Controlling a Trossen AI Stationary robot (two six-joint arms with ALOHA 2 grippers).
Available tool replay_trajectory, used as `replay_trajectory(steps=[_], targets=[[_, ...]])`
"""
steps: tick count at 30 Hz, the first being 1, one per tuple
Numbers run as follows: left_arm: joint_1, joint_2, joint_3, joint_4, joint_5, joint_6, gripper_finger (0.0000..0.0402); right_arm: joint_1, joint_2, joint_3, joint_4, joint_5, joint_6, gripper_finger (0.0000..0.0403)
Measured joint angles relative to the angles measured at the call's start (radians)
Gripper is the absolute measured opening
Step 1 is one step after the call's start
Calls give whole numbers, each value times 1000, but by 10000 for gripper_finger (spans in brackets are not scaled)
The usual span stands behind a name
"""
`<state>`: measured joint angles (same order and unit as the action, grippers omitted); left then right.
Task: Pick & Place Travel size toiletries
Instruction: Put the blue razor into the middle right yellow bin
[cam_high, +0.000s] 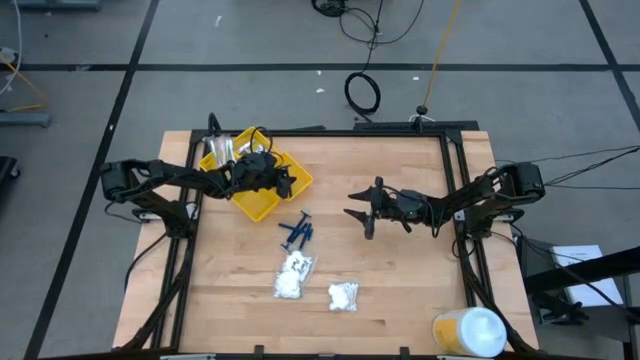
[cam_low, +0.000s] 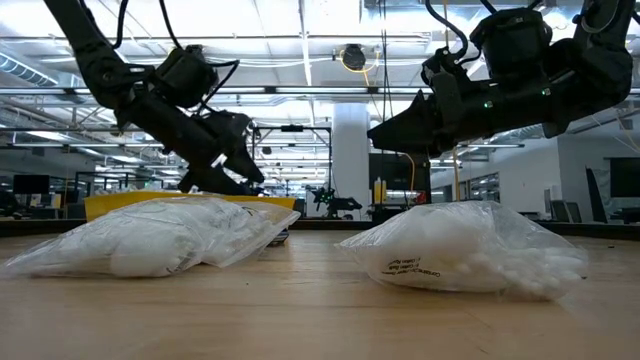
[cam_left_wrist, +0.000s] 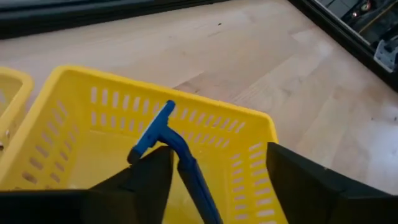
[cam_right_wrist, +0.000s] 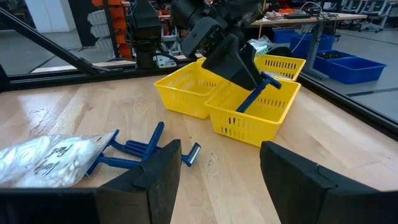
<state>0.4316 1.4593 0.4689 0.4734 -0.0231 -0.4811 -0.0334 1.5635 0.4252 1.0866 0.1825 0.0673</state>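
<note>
**Blue razor at the yellow tray**

Upper left of centre, the left gripper (cam_right_wrist: 249, 74), fingers spread, hovers over the yellow tray (cam_high: 262, 200); a blue razor (cam_left_wrist: 180, 158) leans steeply upright between them, head up. Centre-right, the right gripper (cam_high: 362, 213) waits, fingers spread.

The yellow compartment tray (cam_right_wrist: 249, 118) sits on the wooden table (cam_right_wrist: 348, 155) as the landmark. Over its nearer compartment the left gripper (cam_right_wrist: 249, 78) hangs with its fingers apart, and a blue razor (cam_right_wrist: 254, 94) stands tilted between them, reaching down into that compartment. In front of the tray, several more blue razors (cam_right_wrist: 134, 151) lie loose, touching a clear bag of white lumps (cam_right_wrist: 46, 158). Nearest, the right gripper (cam_right_wrist: 217, 177) stands spread, holding nothing.
</note>
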Motion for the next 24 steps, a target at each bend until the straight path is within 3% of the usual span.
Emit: replay_trajectory(steps=[7,14,17,24], targets=[[0,-46,14,1,-3,79,298,0,0,0,-8,0,0,208],[-4,-74,14,-74,-76,108,305,1,0,0,-8,-2,4,208],[-9,-74,14,-30,-73,117,305,8,0,22,-15,-29,43,208],[-42,-74,14,58,-71,113,306,71,25,237,-345,-52,45,208]])
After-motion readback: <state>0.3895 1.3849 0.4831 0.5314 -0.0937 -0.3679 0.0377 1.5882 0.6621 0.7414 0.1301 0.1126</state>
